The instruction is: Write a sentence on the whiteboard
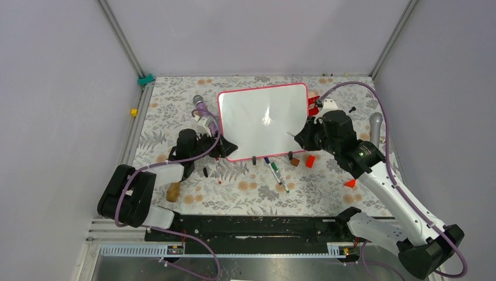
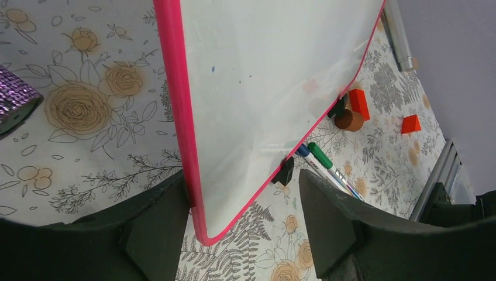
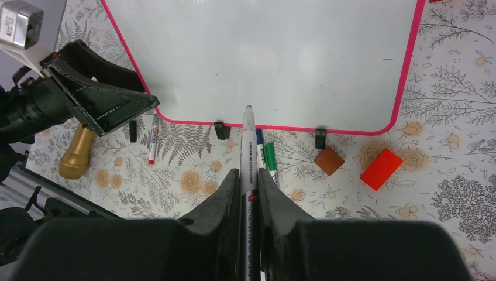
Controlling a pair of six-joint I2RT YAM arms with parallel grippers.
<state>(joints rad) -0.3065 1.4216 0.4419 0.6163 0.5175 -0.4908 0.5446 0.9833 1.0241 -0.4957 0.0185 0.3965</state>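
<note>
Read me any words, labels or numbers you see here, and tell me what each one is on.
Nothing is legible.
Whiteboard: blank, no writing.
Marker in the right gripper: dark print along the barrel, too blurred to read.
Loose red-tipped marker: print too small to read.

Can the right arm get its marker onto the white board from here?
Probably yes: the right tool grips the marker, tip aimed at the whiteboard, whose blank face is uncovered. The left tool only straddles one corner.
</note>
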